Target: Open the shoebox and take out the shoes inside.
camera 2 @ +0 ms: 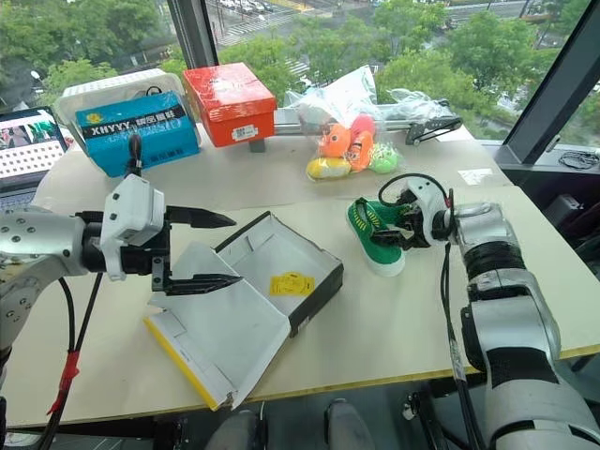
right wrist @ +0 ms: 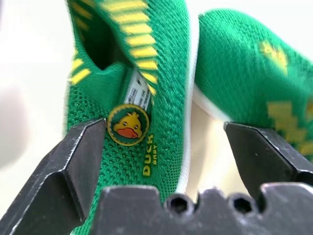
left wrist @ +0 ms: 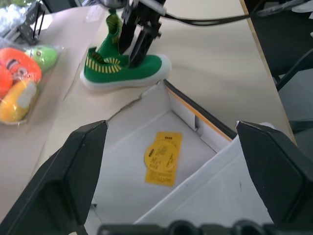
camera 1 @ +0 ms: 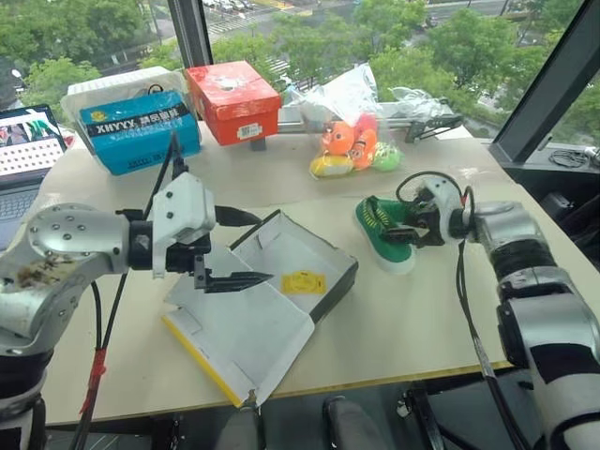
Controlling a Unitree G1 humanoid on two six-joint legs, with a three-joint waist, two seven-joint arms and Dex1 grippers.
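The shoebox (camera 1: 333, 286) lies open in the middle of the table, its white inside bare except for a yellow tag (camera 1: 303, 282). Its lid (camera 1: 248, 337) is folded out toward the front edge. The two green shoes (camera 1: 386, 234) with yellow stripes and white soles rest on the table just right of the box. My right gripper (camera 1: 417, 225) hovers open at their toe end, and in the right wrist view the shoes (right wrist: 161, 73) sit just beyond its spread fingers (right wrist: 73, 161). Over the box's left side, my left gripper (camera 1: 265, 248) is open and empty.
A red box (camera 1: 234, 98) and a blue box (camera 1: 141, 131) stand at the back left. A clear bag of orange and green toys (camera 1: 352, 145) lies behind the shoes. A laptop (camera 1: 28, 141) sits at the far left. Bare tabletop (camera 1: 412, 319) spreads in front of the shoes.
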